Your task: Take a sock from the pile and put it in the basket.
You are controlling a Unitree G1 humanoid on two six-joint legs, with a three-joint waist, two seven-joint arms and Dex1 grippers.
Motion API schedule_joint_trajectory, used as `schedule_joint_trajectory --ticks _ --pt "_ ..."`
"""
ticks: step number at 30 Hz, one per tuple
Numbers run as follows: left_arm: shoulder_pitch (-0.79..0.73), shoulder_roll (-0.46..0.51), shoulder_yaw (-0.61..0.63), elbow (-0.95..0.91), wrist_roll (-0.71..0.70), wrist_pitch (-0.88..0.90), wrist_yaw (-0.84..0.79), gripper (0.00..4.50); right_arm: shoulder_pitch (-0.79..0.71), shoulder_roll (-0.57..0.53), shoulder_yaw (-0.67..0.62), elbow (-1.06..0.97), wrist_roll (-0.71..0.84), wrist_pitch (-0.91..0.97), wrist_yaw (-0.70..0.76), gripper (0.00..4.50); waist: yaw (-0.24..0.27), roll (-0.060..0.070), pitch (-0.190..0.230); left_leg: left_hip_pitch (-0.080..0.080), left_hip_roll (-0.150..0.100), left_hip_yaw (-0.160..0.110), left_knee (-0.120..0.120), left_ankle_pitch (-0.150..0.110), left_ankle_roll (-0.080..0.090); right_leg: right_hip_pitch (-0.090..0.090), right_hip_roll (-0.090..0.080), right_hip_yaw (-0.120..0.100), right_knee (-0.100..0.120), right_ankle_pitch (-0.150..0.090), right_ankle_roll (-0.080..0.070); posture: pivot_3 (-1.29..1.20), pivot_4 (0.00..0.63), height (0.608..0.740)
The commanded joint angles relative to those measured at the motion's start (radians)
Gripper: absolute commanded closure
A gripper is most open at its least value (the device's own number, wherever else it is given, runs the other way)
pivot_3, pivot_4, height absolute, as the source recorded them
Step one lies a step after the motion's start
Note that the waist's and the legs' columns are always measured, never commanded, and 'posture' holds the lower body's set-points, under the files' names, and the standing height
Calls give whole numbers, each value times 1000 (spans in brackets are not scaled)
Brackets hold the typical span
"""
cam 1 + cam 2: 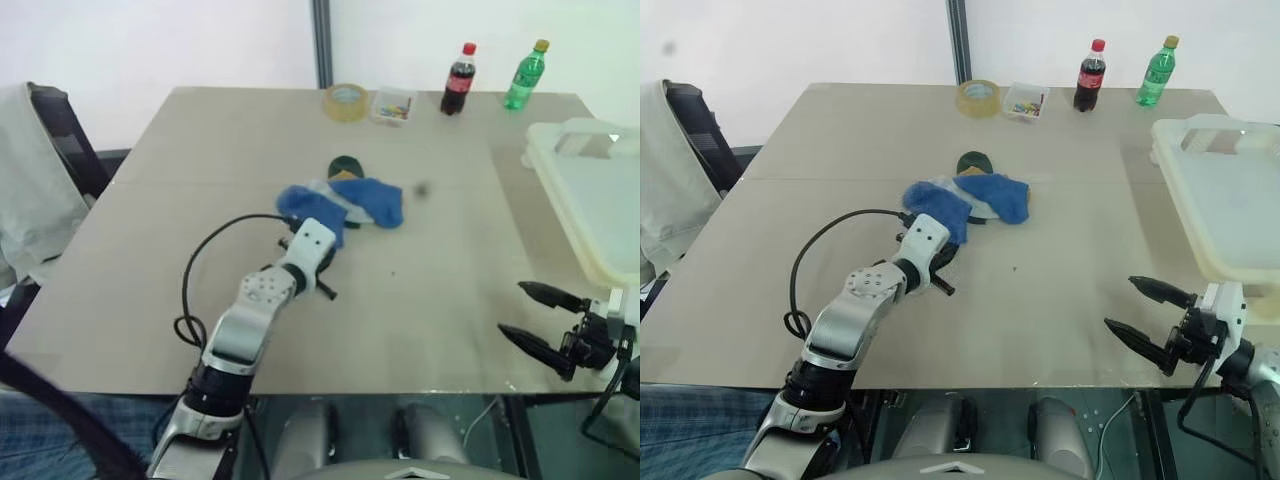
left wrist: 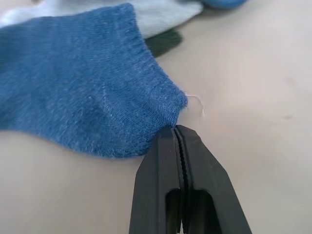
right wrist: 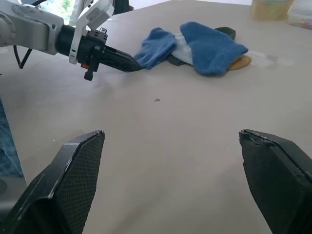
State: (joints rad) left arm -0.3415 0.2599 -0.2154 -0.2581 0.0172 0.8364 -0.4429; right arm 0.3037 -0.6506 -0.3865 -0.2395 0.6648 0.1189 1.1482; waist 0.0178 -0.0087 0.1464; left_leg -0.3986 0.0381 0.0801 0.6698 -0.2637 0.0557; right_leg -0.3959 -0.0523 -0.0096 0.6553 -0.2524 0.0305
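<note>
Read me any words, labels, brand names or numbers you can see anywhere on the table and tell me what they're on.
None can be read.
Cola bottle: its red label is too small and blurred to read.
Green bottle: label too blurred to read.
Tape roll, small clear box, basket, socks: no text visible.

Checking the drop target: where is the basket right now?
The basket sits at the table's right edge, beyond the open right gripper and right of the sock pile.
</note>
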Motion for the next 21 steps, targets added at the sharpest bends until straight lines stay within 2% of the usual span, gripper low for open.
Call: schedule_joint_trajectory --ticks 1,6,10,14,21 --pt "6 -61 -102 -62 -70 102 -43 4453 8 2 -25 -20 -1 -25 -2 0 1 0 0 0 0 0 0 0 0 0 0 0 0 0 0 0 150 735" --pt "-72 -107 -201 -67 -99 187 -62 4453 4 -2 -25 -18 -2 -27 -6 0 -1 -1 1 0 0 -1 0 0 0 0 1 0 0 -1 0 0 150 735" --pt "-166 -207 -198 8 -134 237 -42 4453 -6 -4 -21 -14 -4 -25 -9 0 -1 -3 2 -1 0 -1 1 0 0 -1 2 0 0 -1 0 0 150 735" --pt "-231 -291 -213 90 -146 236 -20 4453 -16 -4 -14 -11 -9 -23 -7 0 -3 -4 3 -2 -1 -1 1 0 0 -1 3 0 0 -1 1 0 150 735" --pt "-286 -346 -255 219 -121 137 13 4453 -23 4 -8 -10 -20 -26 -13 0 -3 -4 4 -3 0 -3 1 0 0 -2 4 0 0 -1 4 0 150 735"
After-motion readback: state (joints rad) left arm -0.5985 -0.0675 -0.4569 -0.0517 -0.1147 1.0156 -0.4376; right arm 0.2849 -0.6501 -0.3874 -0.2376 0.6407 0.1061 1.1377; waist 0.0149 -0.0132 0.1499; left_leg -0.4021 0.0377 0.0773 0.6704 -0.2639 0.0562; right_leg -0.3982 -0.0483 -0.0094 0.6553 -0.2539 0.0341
